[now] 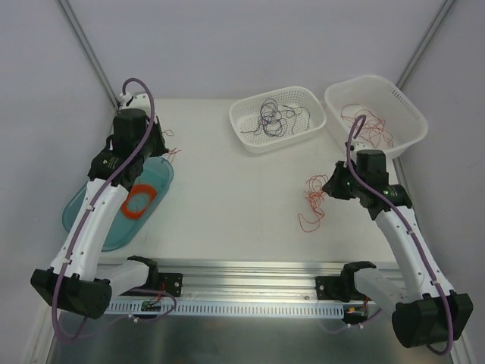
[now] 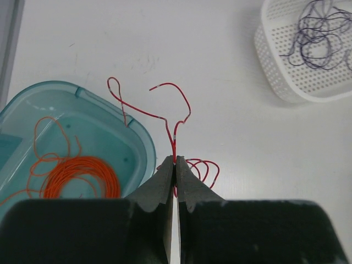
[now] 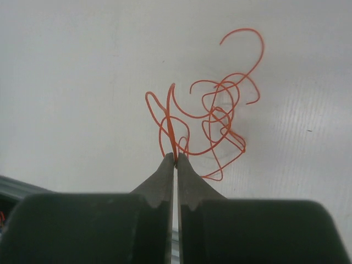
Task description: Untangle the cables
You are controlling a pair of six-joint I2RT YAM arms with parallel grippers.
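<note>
Red tangle (image 3: 212, 118) lies loose on the white counter (image 3: 66, 66) ahead of the right arm, its loops crossing one another. Over on the left, a separate red strand (image 2: 170, 118) curls beside the teal tray (image 2: 144, 144), one bend reaching its rim. Dark cables (image 2: 322, 36) rest in a white basket (image 2: 275, 82), and more red cables (image 1: 371, 129) lie in the second basket (image 1: 405, 133).

Here's the danger, I'd say: a brisk pull on the right and those loops cinch into a knot, or the whole clump drags along. On the left, the strand could snag the tray rim or stray into the orange coil (image 2: 80, 176).

Right tool (image 3: 175, 158): fingers together, pinched on one wire of the tangle. Left tool (image 2: 175, 163): likewise closed, clamped on the red strand.
</note>
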